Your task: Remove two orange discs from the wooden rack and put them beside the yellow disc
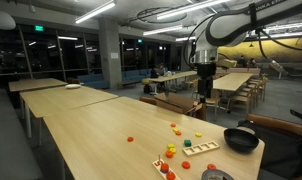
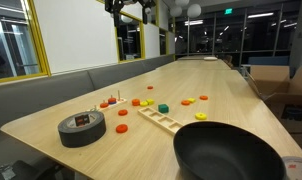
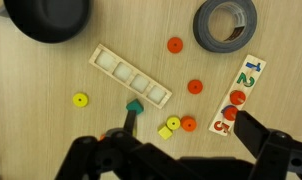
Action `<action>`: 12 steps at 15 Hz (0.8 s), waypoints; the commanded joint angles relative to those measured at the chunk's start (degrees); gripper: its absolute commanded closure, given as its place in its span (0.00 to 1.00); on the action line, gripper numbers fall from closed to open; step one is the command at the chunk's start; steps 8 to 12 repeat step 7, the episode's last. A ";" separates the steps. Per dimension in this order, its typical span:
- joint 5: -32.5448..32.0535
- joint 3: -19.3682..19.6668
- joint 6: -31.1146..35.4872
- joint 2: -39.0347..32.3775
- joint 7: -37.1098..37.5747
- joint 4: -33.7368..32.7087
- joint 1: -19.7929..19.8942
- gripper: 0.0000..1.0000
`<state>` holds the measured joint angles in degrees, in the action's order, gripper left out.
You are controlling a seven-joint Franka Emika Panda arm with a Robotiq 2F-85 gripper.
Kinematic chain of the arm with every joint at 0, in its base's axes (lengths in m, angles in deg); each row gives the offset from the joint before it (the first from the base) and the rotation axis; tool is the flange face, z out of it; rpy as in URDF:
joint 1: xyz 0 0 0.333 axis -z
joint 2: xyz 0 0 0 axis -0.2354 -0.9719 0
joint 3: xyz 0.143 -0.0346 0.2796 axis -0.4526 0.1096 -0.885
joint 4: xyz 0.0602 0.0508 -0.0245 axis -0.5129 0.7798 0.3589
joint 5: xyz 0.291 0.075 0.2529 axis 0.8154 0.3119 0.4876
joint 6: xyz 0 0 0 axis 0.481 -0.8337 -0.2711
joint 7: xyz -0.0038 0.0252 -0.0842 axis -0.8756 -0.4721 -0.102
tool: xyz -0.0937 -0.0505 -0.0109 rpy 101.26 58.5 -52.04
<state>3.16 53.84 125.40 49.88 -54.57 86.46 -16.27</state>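
The wooden rack (image 3: 236, 92) is a pale board printed with numbers, right of centre in the wrist view. Two orange discs (image 3: 232, 104) sit on it. It also shows in both exterior views (image 1: 201, 148) (image 2: 113, 102). Loose orange discs lie on the table at top centre (image 3: 174, 45), centre (image 3: 195, 87) and lower centre (image 3: 188, 124). One yellow disc (image 3: 81, 99) lies alone at the left. Another yellow disc (image 3: 173, 122) touches the lower orange one. My gripper (image 3: 171, 152) is open and empty, high above the table (image 1: 202, 100).
A black bowl (image 3: 46, 18) (image 1: 241, 140) (image 2: 231, 150) and a grey tape roll (image 3: 226, 22) (image 2: 81, 128) stand near the pieces. A pale ladder-like tray (image 3: 131, 75) (image 2: 159, 118) lies in the middle, with a teal piece (image 3: 135, 106) and a yellow cube (image 3: 165, 132) below it.
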 commanded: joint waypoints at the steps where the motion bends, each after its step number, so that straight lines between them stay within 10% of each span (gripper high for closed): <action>1: 2.66 0.40 -1.51 2.51 -1.34 1.35 0.77 0.00; 12: 2.09 -0.30 -0.89 1.23 -0.05 1.48 1.47 0.00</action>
